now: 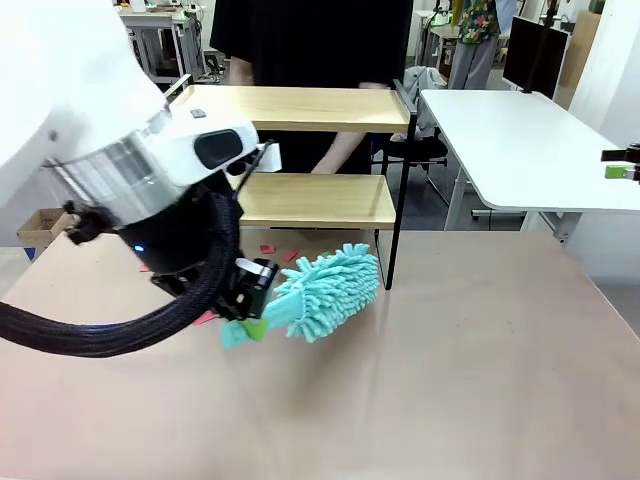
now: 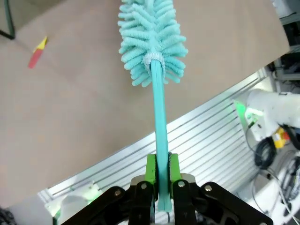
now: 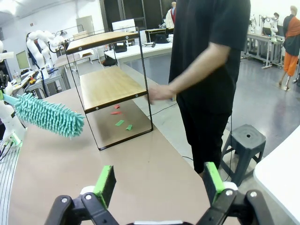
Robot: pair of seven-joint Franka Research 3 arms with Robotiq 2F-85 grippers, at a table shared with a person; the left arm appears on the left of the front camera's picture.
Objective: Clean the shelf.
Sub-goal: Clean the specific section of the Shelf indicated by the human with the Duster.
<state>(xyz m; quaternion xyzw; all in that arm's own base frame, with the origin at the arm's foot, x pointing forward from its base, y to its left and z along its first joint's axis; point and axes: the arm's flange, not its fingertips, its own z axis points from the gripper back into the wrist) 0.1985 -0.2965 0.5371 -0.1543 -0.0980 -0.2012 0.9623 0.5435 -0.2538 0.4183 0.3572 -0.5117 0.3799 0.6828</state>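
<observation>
The shelf (image 1: pixel 318 197) stands at the table's far side, two light wooden boards in a thin black frame; in the right wrist view the shelf (image 3: pixel 108 83) is ahead on the left. My left gripper (image 1: pixel 252 322) is shut on the handle of a teal fluffy duster (image 1: pixel 332 288), whose head hangs over the table just in front of the shelf's right legs. In the left wrist view the green pads (image 2: pixel 150 172) clamp the duster (image 2: pixel 152 37) by its thin handle. My right gripper (image 3: pixel 159 183) is open with nothing between its fingers, well away from the shelf.
A person in black (image 3: pixel 208 65) stands behind the shelf, one hand (image 3: pixel 157 93) at the lower board's edge. Small red and green paper scraps (image 3: pixel 121 123) lie on the table under the shelf, and a red scrap (image 2: pixel 36 52) lies nearer me. A grey stool (image 3: pixel 246 139) and a white desk (image 1: pixel 520 140) stand to the right.
</observation>
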